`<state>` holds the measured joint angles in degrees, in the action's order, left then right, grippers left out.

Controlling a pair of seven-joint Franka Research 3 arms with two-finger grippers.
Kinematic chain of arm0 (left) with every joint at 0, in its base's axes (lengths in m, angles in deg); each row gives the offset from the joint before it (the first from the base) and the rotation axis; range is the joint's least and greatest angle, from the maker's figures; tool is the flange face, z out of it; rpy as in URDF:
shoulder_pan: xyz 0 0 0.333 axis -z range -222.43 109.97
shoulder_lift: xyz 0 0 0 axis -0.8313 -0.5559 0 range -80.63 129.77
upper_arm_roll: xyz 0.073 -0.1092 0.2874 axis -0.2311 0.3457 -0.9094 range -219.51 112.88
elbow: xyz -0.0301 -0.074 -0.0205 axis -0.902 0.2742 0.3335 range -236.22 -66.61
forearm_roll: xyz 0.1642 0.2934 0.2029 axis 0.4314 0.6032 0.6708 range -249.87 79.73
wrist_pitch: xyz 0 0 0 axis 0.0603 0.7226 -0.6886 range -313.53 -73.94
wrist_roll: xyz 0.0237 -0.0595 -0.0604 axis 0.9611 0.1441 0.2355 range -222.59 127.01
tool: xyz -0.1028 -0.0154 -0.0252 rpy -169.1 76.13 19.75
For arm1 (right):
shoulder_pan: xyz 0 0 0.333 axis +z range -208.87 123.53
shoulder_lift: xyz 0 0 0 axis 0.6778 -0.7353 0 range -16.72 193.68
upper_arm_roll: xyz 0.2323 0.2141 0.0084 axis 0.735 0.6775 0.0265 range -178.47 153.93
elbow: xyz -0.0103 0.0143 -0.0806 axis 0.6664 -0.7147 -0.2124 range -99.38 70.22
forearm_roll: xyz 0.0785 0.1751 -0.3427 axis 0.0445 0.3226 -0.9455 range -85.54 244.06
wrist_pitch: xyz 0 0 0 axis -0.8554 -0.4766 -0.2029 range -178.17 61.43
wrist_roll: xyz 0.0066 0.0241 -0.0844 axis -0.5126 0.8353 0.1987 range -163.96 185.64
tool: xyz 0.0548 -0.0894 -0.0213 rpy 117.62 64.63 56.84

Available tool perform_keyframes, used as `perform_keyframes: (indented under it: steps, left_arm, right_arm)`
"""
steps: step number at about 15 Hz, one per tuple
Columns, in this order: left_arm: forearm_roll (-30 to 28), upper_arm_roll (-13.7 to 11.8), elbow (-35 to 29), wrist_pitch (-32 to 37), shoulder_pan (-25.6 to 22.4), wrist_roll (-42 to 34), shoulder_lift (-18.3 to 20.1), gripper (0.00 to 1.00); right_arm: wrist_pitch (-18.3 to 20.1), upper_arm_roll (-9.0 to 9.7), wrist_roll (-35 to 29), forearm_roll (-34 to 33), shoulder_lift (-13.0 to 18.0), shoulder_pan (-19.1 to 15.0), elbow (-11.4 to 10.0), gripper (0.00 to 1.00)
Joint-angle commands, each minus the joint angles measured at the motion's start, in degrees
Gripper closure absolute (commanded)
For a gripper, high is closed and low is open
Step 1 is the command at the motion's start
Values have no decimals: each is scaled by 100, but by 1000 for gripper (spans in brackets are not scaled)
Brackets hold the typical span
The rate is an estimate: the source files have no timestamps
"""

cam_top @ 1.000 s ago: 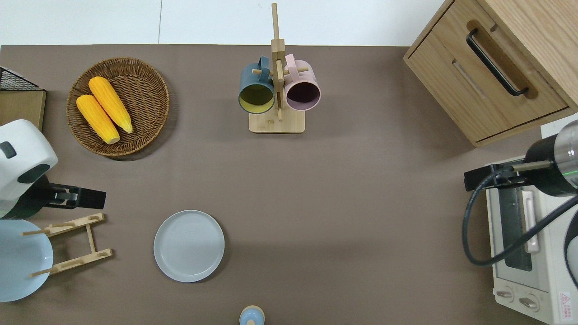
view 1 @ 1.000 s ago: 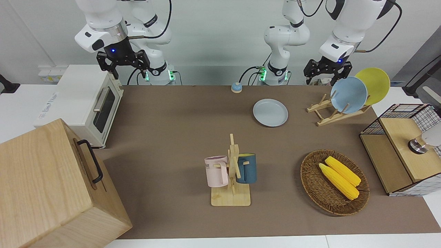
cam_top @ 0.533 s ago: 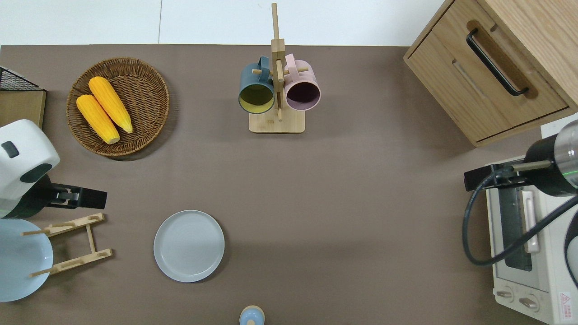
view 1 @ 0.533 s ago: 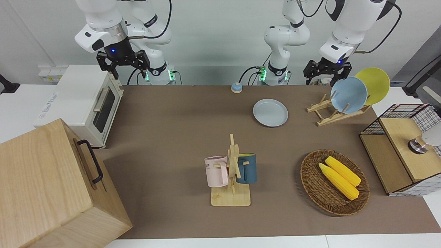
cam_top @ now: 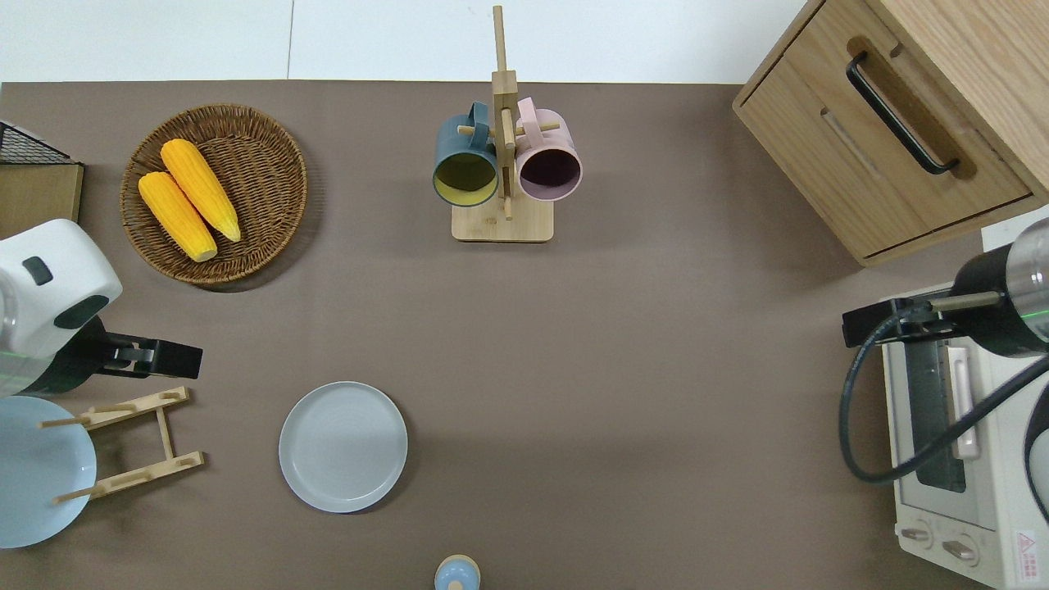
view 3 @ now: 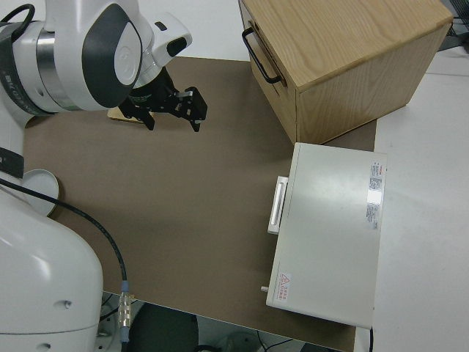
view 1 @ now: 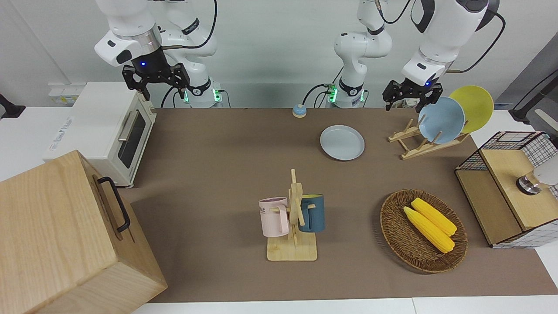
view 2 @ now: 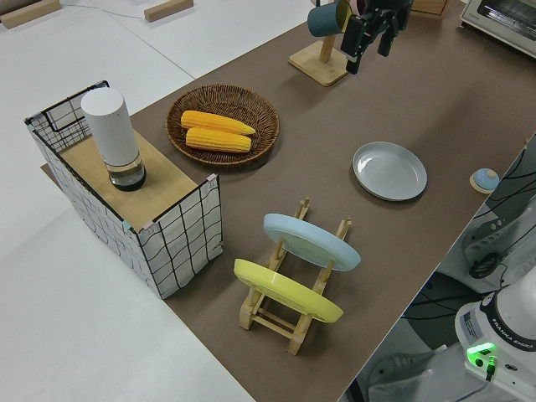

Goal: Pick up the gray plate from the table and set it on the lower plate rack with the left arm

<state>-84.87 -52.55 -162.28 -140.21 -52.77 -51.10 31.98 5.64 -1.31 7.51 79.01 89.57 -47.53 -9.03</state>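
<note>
The gray plate [view 1: 342,142] [cam_top: 342,447] [view 2: 389,170] lies flat on the brown table [view 1: 218,152], toward the left arm's end. Beside it stands the lower plate rack [view 1: 417,150] [cam_top: 139,473] [view 2: 268,322], a light-wood rack holding a sky-blue plate [view 1: 441,120] and a yellow plate [view 1: 473,107] in its slots. My left gripper [view 1: 410,98] [cam_top: 179,361] [view 2: 372,33] hangs open and empty in the air, over the table between the rack and the corn basket. My right gripper [view 1: 155,85] [view 3: 174,116] is open and parked.
A wicker basket [view 1: 394,231] with two corn cobs and a wire-sided shelf [view 1: 501,183] stand at the left arm's end. A mug stand [view 1: 293,222] with two mugs is mid-table. A small blue bell [view 1: 299,110], a toaster oven [view 1: 109,126] and a wooden cabinet [view 1: 65,235] are also there.
My left gripper has come down slightly. The gray plate and the right arm have not moved.
</note>
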Motion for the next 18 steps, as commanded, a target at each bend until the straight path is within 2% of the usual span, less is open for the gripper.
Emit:
perform_keyframes:
  steps: [1,9,13,18]
  left_arm:
    - [-161,-50,-249,-213,-38,59,77,5]
    - [-240,-67,-1083,-731,-109,59,244,5]
    - [-240,-67,-1917,-1249,-109,59,700,5]
    - [-249,-67,-2771,-1795,-91,59,1043,5]
  right_arm:
    - [83,38,-1,43,14,-41,35,11]
    - [83,38,-1,43,14,-41,35,13]
    - [83,29,8,43,14,-41,35,13]
    - [83,38,-1,43,14,-41,35,13]
